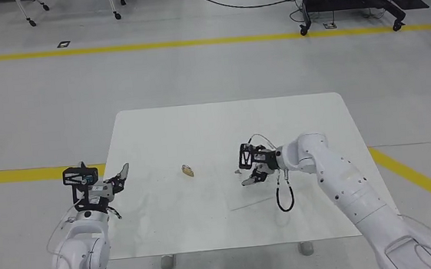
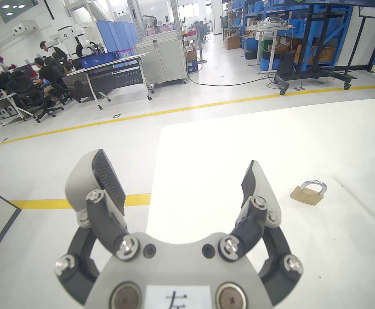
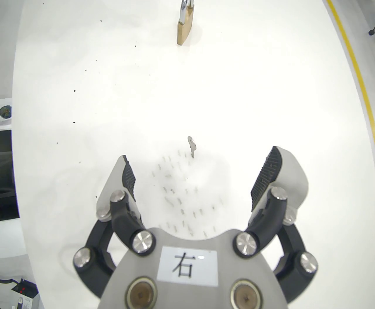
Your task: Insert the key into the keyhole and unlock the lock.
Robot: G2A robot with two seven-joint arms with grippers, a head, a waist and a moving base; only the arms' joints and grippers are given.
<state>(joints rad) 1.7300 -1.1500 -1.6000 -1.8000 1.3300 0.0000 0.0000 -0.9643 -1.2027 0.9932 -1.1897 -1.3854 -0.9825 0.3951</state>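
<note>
Brass padlock (image 1: pixel 188 170) and silver key (image 3: pixel 192 145) loose on the white desk (image 1: pixel 222 118)
Padlock lies mid-desk; the key lies to its right, apart from it, between it and the right gripper (image 3: pixel 199 155), whose jaws are released and empty. Left gripper (image 2: pixel 175 158) hangs over the desk's left edge, well apart from both, jaws likewise released

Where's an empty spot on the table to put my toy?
The far half of the table, beyond the lock, is bare. So is the near edge between the left tool and right tool. Busiest: the key lies just ahead of the right tool.
</note>
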